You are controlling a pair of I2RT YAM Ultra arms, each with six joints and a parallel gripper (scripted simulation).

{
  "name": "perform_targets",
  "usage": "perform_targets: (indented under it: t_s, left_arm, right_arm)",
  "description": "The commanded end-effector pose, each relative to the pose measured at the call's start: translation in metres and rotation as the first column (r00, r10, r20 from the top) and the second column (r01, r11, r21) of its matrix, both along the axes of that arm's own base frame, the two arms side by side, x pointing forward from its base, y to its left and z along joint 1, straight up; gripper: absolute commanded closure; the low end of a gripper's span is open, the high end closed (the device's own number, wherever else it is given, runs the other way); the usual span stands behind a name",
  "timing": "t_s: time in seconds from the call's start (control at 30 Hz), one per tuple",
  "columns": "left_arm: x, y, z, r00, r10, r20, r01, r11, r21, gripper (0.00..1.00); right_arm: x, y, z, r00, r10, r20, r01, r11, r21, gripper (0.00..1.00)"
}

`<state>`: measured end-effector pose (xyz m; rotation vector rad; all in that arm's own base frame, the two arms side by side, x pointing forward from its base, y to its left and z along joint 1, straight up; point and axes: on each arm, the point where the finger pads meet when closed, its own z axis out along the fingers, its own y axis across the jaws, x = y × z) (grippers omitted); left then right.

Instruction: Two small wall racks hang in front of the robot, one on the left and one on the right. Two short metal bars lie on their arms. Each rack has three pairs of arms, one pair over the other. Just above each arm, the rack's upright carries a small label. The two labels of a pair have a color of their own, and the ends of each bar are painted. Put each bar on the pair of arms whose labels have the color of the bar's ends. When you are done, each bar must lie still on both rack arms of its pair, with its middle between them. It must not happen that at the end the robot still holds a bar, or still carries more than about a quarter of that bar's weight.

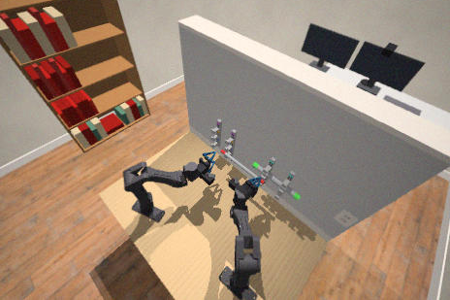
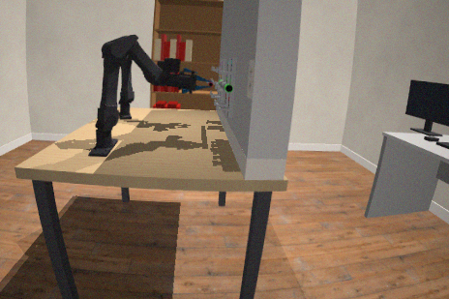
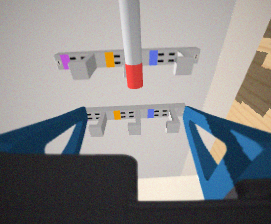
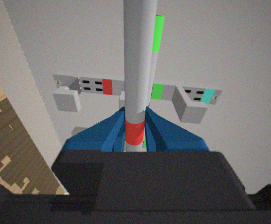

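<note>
Right claw (image 1: 262, 182) (image 2: 211, 84) (image 4: 135, 112) closed around red-ended bar (image 1: 242, 163) (image 3: 132, 35) (image 4: 138, 50), near one red end. Bar reaches left in front of grey partition (image 1: 291, 137) (image 2: 239, 59), other red end near left claw (image 1: 213, 155) (image 3: 135, 107). Left claw wide, nothing between fingers. Left rack (image 1: 232, 141) (image 3: 98, 56), labels purple, orange, blue, behind that end. Green-ended bar (image 1: 275, 180) (image 2: 228, 88) (image 4: 158, 32) across right rack (image 1: 290, 179) (image 4: 166, 91), probably on middle, green-labelled arms.
</note>
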<state>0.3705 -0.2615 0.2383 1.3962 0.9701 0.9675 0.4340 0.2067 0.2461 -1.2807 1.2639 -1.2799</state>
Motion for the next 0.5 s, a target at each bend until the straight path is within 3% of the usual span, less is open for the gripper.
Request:
perform_targets:
  t_s: [0.0, 0.47]
  left_arm:
    - [-0.0005, 0.0051, 0.0145, 1.000, -0.008, 0.027, 0.009, 0.999, -0.042, 0.00]
    - [0.0056, 0.0149, 0.0143, 1.000, -0.008, 0.026, 0.009, 0.999, -0.041, 0.00]
  right_arm:
    - [0.0004, -0.0042, 0.0208, 0.998, -0.008, 0.064, 0.003, 0.997, 0.071, 1.00]
    - [0.0004, -0.0042, 0.0166, 0.998, -0.008, 0.064, 0.003, 0.997, 0.071, 1.00]
